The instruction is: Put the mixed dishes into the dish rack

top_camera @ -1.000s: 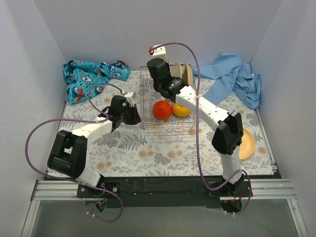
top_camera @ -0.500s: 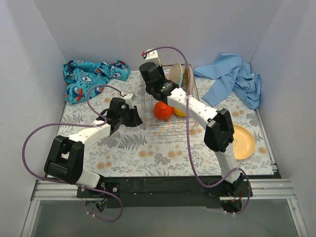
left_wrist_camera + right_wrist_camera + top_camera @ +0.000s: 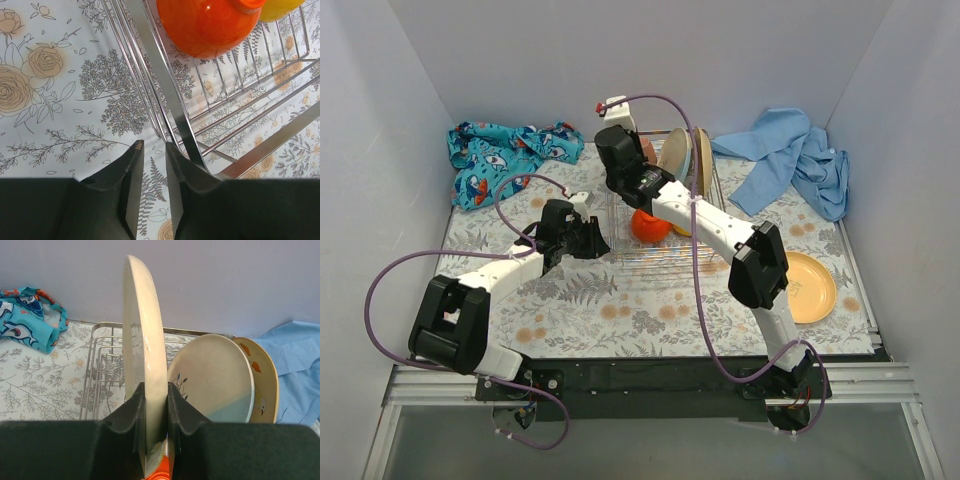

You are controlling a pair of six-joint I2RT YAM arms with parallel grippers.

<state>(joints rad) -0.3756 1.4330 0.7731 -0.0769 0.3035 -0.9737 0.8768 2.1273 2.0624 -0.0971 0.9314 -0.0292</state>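
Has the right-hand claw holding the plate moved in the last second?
Yes. In the overhead view the right gripper, shut on a pale plate, has swung left across the dish rack, toward its left side.

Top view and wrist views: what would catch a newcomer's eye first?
First, a cream plate stands on edge in the right jaws, over the rack. Next come the bright orange bowl inside the rack, and a yellow plate lying flat at the right of the table.
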